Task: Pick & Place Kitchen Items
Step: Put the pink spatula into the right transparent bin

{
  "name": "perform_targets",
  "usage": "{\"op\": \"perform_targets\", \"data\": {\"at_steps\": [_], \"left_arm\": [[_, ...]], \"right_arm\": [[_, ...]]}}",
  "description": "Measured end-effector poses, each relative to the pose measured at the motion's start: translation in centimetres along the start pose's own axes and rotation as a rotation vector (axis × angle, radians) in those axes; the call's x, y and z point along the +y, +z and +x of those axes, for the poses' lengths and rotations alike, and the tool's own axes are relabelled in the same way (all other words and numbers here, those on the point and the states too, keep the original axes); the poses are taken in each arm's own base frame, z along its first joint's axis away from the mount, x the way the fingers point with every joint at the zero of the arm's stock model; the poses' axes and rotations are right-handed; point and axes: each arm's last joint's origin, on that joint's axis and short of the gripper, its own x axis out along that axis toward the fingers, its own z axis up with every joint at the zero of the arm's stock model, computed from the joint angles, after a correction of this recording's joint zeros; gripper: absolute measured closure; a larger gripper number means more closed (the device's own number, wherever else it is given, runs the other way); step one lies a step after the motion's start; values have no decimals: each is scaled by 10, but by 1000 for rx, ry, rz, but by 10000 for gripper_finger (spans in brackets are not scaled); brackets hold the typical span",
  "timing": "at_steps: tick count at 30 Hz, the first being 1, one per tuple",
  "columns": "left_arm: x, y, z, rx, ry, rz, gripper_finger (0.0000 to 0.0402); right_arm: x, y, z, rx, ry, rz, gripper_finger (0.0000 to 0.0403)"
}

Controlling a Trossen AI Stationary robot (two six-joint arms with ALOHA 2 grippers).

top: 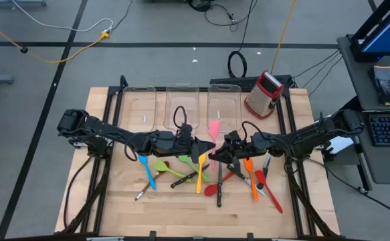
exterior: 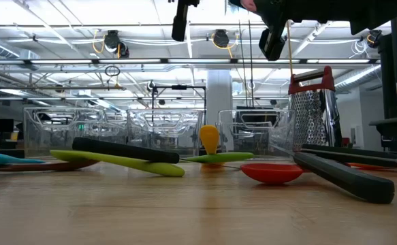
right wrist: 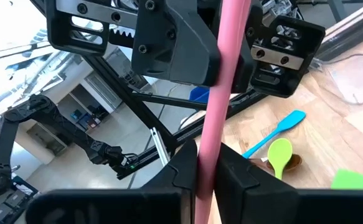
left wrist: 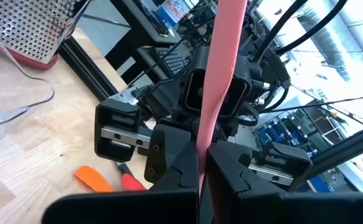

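Observation:
A pink spatula (top: 214, 128) hangs in the air at the table's middle, its head toward the clear bins. My left gripper (top: 207, 148) comes from the left and my right gripper (top: 223, 154) from the right; they meet at its handle, and both are shut on it. Below them on the table lie a blue spatula (top: 146, 171), a green spoon (top: 162, 167), a yellow spatula (top: 201, 173), an orange spatula (top: 250, 179), a red spoon (exterior: 272, 171), a red spatula (top: 269, 193) and black-handled knives (top: 219, 187). My left gripper pinches the pink handle (left wrist: 205, 140) between its two fingers. It comes level from the table's left, and its fingers lie across the handle. The spatula is lifted clear of the table. My right gripper pinches the same pink handle (right wrist: 207, 146) between its two fingers, right beside the left gripper's hold. It comes level from the table's right, across the handle. The spatula's head points toward the far edge.
Three clear plastic bins (top: 139, 107), (top: 180, 104), (top: 223, 104) stand in a row at the far edge. A red-and-steel box grater (top: 264, 94) stands at the far right. Bare wood (top: 181, 214) lies along the near edge.

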Motion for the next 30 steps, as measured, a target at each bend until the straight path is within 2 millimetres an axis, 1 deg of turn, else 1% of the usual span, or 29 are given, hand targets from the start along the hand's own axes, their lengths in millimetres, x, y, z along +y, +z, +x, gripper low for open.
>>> {"op": "perform_targets", "data": {"at_steps": [6,10,14,19,21,23,27,30], "left_arm": [[0,0,0,4,-3,24,393],[0,0,0,5,-5,19,368],[0,0,0,1,-3,33,314],[1,0,0,16,-1,87,223],[4,-3,0,60,16,111,188],[8,-6,-1,144,20,124,161],[15,-10,-4,335,16,99,126],[21,-16,-8,406,67,129,112]], "right_arm": [[0,0,0,3,-2,-5,382],[0,0,0,5,-3,-10,382],[-1,-2,0,17,-9,-14,382],[-2,-2,0,22,-17,-13,382],[-4,-3,0,28,-31,-10,382],[-5,-2,0,27,-39,0,382],[-11,0,-1,31,-69,7,382],[-16,4,-4,34,-110,22,382]]}}
